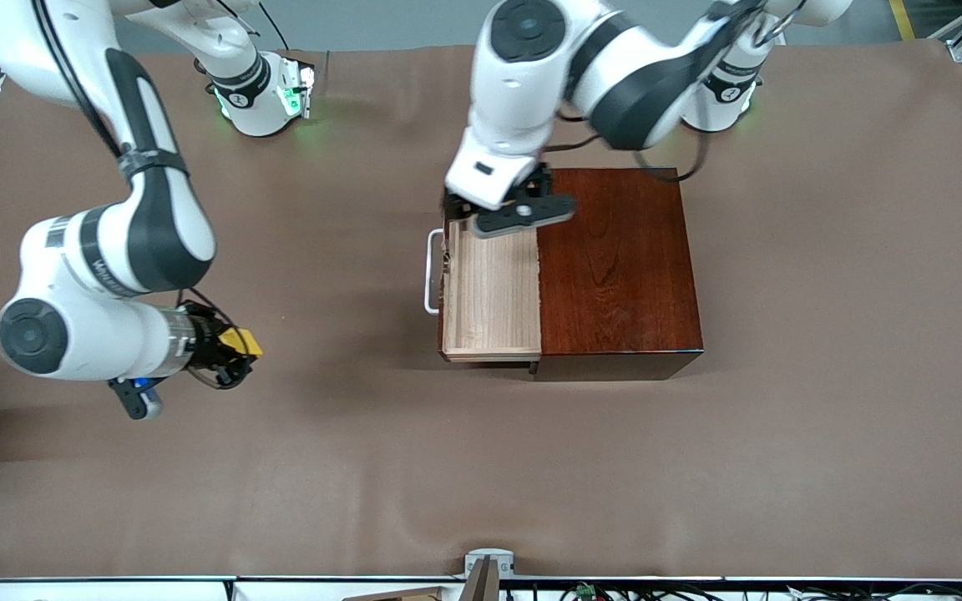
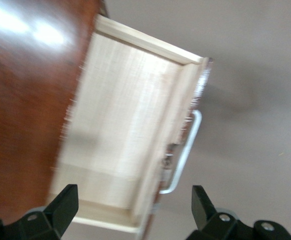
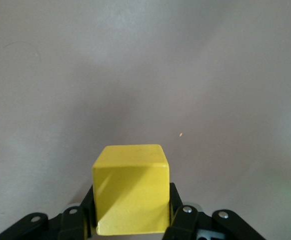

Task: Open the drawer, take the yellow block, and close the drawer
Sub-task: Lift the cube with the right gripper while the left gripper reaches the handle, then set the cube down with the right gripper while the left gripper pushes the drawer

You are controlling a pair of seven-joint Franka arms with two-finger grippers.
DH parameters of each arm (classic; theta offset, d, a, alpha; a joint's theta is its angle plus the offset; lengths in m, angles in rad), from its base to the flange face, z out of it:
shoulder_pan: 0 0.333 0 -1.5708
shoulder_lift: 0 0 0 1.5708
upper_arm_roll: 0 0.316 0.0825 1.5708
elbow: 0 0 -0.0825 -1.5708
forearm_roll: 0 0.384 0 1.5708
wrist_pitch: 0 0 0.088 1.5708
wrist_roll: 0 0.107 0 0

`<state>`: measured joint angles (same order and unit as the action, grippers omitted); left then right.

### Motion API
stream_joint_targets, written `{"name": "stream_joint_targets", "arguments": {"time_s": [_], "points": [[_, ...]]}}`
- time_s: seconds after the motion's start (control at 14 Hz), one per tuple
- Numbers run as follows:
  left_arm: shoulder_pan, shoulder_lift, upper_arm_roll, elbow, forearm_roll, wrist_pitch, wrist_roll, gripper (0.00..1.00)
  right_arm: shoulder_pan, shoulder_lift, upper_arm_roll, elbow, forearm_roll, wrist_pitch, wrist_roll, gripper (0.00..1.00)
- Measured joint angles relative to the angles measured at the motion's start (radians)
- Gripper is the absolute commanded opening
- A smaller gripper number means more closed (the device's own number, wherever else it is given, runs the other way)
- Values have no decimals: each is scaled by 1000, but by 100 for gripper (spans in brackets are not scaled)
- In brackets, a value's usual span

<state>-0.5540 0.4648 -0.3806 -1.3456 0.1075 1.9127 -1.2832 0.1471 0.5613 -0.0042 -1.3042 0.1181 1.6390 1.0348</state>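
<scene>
**Drawer drawn out, yellow block held over the bench**

The bench is covered with a brown sheet. On it, toward the left arm's end, stands the dark reddish-brown wooden box, its top glossy. The drawer is seen pulled out of the box toward the right arm's end; its pale wood interior is exposed and nothing is seen lying in the exposed part. A white bar handle is fixed to the drawer's front face.

The left gripper is placed over the drawer's corner farthest from the front camera, close to the box edge. In the left wrist view its fingers are seen spread wide, one over the drawer's interior and one past the handle, with nothing held between them.

The right gripper is held over bare bench toward the right arm's end, well apart from the box. Its fingers are closed against two sides of the yellow block, which is gripped clear of the bench and seen in the right wrist view as a plain-faced cube.
</scene>
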Motion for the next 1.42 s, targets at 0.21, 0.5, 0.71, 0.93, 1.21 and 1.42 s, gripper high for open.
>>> {"name": "stream_joint_targets", "arguments": {"time_s": [0.21, 0.5, 0.71, 0.93, 1.21, 1.42], "points": [[-129, 93, 78, 29, 38, 182, -222, 100, -58, -4, 0, -22, -30, 0, -194, 0], [-374, 208, 308, 98, 40, 322, -444, 100, -144, -5, -1, -72, -78, 10, -477, 0], [-440, 282, 366, 124, 41, 403, -582, 100, -218, -5, -2, -146, -83, 63, -662, 0], [-479, 349, 432, 136, 41, 444, -649, 100, -263, -5, -2, -200, -91, 103, -830, 0], [-538, 416, 492, 141, 41, 459, -727, 100, -296, -18, -2, -315, -97, 234, -974, 0], [-540, 430, 497, 146, 41, 460, -735, 100, -306, -32, -2, -431, -105, 357, -1047, 0]]}}
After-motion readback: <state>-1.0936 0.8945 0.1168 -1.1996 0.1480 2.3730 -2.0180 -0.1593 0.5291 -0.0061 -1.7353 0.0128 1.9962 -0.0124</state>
